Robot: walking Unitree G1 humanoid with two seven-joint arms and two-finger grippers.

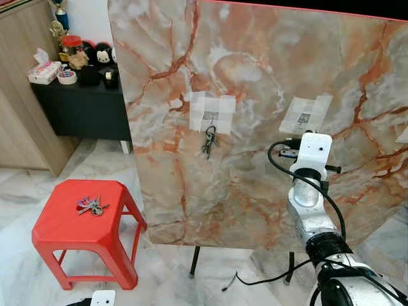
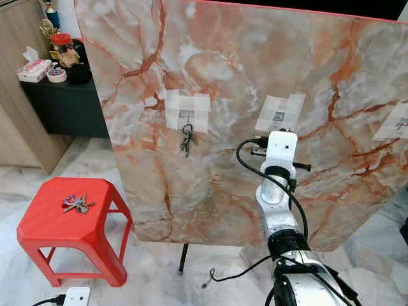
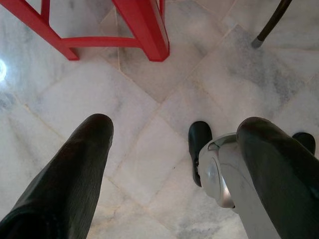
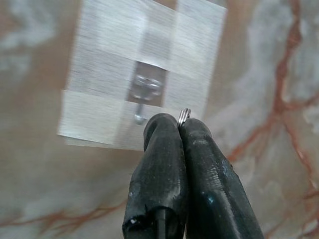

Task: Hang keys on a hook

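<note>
Pinching a small metal key ring between its closed fingertips, the right gripper sits right up at the marble board, just beside the taped hook, ring not on it yet. You can only see the top loop of the ring poking out. Over on the next taped hook a bunch of keys already hangs. Another set of keys lies on the red stool. The left gripper hangs low over the floor tiles with its fingers wide apart, holding nothing.
</note>
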